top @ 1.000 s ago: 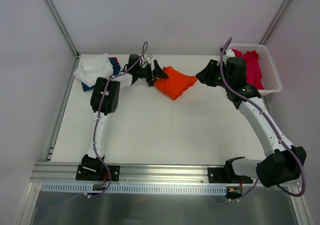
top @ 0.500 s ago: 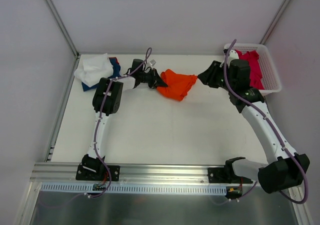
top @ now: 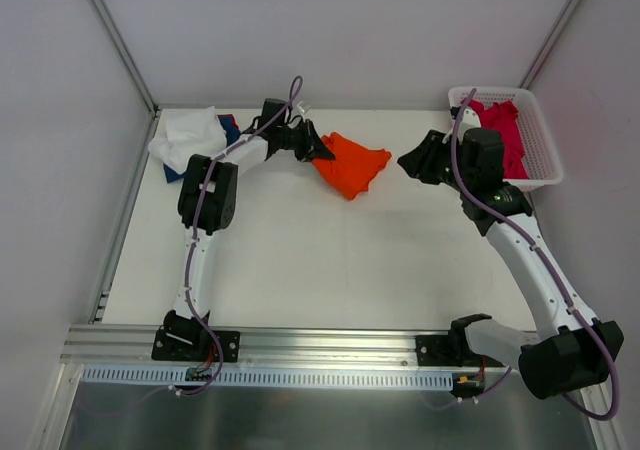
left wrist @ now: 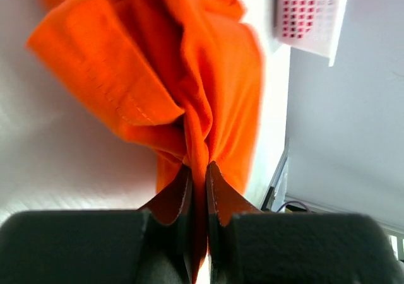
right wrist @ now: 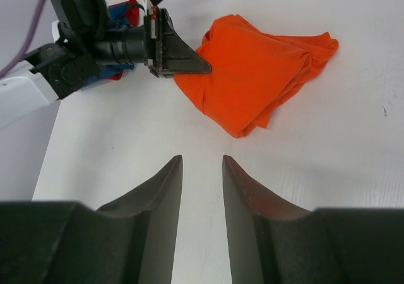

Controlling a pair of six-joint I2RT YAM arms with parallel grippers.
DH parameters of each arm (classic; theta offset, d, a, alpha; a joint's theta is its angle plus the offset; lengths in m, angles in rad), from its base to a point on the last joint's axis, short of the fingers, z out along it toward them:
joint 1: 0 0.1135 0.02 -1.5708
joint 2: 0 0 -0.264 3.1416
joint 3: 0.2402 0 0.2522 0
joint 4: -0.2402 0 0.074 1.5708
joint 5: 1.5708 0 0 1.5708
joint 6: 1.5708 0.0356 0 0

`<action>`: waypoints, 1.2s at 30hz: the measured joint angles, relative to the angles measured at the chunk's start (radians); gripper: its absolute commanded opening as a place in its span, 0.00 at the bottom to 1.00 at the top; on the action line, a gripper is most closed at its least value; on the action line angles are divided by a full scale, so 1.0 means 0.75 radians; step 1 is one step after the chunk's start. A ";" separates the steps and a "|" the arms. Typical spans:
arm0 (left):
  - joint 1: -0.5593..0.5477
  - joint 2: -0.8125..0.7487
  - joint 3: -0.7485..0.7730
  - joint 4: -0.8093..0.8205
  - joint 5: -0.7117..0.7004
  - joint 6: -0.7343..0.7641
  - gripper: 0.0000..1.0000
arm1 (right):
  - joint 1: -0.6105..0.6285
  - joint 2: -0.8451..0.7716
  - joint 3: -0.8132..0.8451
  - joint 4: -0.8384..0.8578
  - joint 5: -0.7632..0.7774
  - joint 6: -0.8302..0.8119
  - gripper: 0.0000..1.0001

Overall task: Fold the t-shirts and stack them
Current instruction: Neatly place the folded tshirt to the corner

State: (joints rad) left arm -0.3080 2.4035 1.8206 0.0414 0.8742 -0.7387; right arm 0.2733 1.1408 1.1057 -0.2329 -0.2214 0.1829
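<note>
A crumpled bright orange t-shirt [top: 352,166] lies at the back middle of the table. My left gripper [top: 322,152] is shut on its left edge; in the left wrist view a fold of orange cloth [left wrist: 158,63] is pinched between the jaws of the left gripper [left wrist: 197,165]. To the right of the shirt, my right gripper [top: 405,158] is open and holds nothing. The right wrist view has the right gripper [right wrist: 202,158] above bare table, short of the orange t-shirt [right wrist: 259,76]. A white t-shirt [top: 188,136] lies on a navy blue one [top: 231,130] at the back left.
A white mesh basket [top: 546,142] at the back right corner holds crimson-pink t-shirts [top: 503,130]. The table [top: 330,260] is white, with walls close behind and at both sides. The arms' bases sit on the metal rail [top: 330,345] at the near edge.
My left gripper, open a second ago, has shut on the orange t-shirt's left edge and lifted it slightly. The right arm has drawn back a little to the right.
</note>
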 measured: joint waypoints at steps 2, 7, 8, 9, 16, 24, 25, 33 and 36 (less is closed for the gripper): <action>0.002 -0.033 0.052 -0.060 -0.019 0.029 0.00 | -0.001 -0.012 -0.010 -0.002 0.000 0.001 0.35; 0.024 -0.126 0.154 -0.167 -0.041 0.085 0.00 | -0.001 -0.037 -0.026 -0.003 0.000 0.001 0.35; 0.032 -0.139 0.167 -0.181 -0.043 0.095 0.00 | -0.001 -0.044 -0.033 -0.004 -0.001 0.001 0.35; 0.045 -0.156 0.180 -0.194 -0.049 0.103 0.00 | -0.001 -0.049 -0.038 -0.004 -0.001 0.001 0.34; 0.155 -0.221 0.217 -0.275 -0.063 0.142 0.00 | -0.001 -0.070 -0.077 -0.004 -0.005 0.002 0.34; 0.311 -0.229 0.255 -0.374 -0.063 0.199 0.00 | -0.001 -0.087 -0.114 -0.003 -0.011 0.007 0.34; 0.328 -0.233 0.255 -0.382 -0.063 0.203 0.00 | -0.001 -0.090 -0.116 -0.003 -0.013 0.009 0.34; 0.476 -0.250 0.367 -0.427 -0.061 0.220 0.00 | -0.001 -0.101 -0.144 0.017 -0.040 0.024 0.34; 0.519 -0.275 0.394 -0.444 -0.053 0.238 0.00 | -0.002 -0.103 -0.154 0.026 -0.043 0.030 0.34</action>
State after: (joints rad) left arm 0.0811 2.1975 2.1159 -0.2913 0.8341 -0.5602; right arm 0.2722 1.0637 0.9905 -0.2131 -0.2535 0.2054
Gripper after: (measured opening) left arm 0.041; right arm 0.346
